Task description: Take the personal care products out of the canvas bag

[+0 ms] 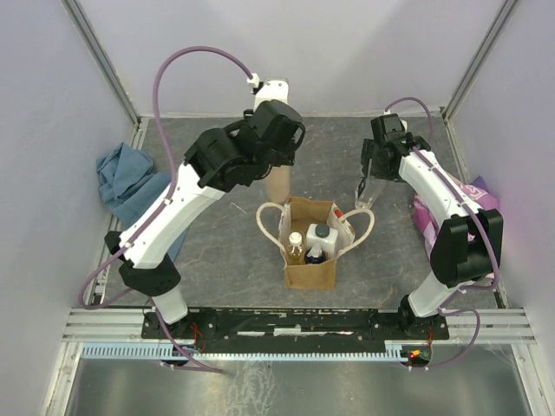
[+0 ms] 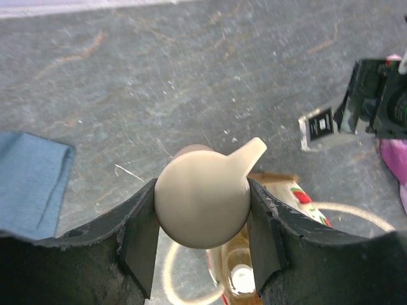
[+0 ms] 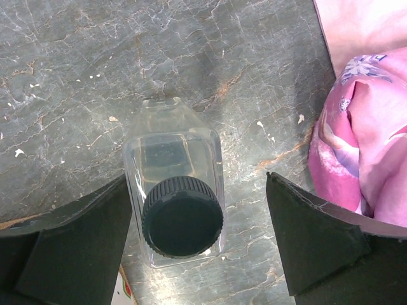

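Top external puts the bag [image 1: 310, 270] nearest us, bottles [image 1: 319, 236] left inside; beyond, we see the left gripper [image 2: 202, 222] clenching the beige bottle [image 1: 279, 184] by its cap to carry it upright, the right gripper [image 3: 197, 210] released around the clear bottle [image 3: 172, 146] parked on the table [image 3: 76, 63].

Reaching out with both arms: clamped on the left, spread wide on the right.

Leans the left arm [image 1: 173, 204] up from its base and forward, elbow raised, wrist folded to aim the left gripper [image 2: 202, 213] down at a slant. Pinches the round cream cap [image 2: 200, 200] of the tall beige bottle [image 1: 278, 184] between both black fingers [image 2: 141, 235], pressing on either side. Extends the right arm [image 1: 447, 204] forward along the right side, forearm angled inward, with the right gripper [image 3: 197, 190] pointing down. Straddles the clear bottle [image 3: 175, 159] without gripping, one pad [image 3: 82, 235] just beside its wall and the other well apart.
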Available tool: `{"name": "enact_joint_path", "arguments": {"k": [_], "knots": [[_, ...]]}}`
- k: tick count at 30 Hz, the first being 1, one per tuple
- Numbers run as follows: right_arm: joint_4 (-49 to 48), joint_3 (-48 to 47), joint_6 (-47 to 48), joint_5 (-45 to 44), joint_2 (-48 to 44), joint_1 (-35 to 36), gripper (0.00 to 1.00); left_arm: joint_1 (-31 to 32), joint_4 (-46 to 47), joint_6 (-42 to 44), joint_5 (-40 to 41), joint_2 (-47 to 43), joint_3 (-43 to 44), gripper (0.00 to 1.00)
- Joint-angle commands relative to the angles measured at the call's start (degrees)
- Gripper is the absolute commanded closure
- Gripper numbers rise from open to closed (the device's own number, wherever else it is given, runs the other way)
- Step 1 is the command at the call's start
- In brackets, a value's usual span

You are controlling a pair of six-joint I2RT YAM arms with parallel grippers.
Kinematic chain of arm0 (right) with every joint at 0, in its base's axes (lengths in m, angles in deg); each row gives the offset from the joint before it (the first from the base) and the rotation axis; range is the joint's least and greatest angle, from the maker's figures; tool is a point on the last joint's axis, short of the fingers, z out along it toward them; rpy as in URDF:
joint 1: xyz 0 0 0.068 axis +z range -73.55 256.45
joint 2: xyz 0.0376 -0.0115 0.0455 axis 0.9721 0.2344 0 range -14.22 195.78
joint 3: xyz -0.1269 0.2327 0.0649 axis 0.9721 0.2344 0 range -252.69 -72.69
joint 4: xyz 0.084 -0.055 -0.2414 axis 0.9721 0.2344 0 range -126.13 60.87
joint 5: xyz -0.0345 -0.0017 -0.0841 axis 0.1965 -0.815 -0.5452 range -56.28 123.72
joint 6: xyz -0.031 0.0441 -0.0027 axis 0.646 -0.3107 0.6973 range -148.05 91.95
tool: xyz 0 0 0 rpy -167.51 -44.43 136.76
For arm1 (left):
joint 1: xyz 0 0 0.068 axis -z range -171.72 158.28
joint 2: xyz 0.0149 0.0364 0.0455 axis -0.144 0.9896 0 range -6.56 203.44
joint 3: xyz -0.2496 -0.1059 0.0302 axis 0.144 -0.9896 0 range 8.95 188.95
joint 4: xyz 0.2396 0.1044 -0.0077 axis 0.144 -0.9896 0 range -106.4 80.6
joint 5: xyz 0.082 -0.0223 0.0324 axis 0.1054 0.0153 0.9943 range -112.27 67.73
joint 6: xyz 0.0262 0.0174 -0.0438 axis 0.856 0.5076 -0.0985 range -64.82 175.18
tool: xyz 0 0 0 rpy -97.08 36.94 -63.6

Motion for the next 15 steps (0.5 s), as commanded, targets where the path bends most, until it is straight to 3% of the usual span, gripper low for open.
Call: {"name": "enact_joint_path", "arguments": {"k": [1, 11, 15], "knots": [[0.7, 0.5, -0.9, -0.1, -2.3, -0.6, 0.10, -0.5, 7.5, 3.6, 9.3, -4.9, 3.2, 0.65], [4.7, -2.3, -1.4, -0.1, -4.0, -0.5, 0.10, -2.8, 14.0, 3.8, 12.6, -9.9, -9.7, 0.62], [4.7, -2.3, -1.4, -0.6, -8.7, -0.5, 0.02, -5.5, 16.9, 2.7, 12.3, -12.2, -16.6, 0.62]]}}
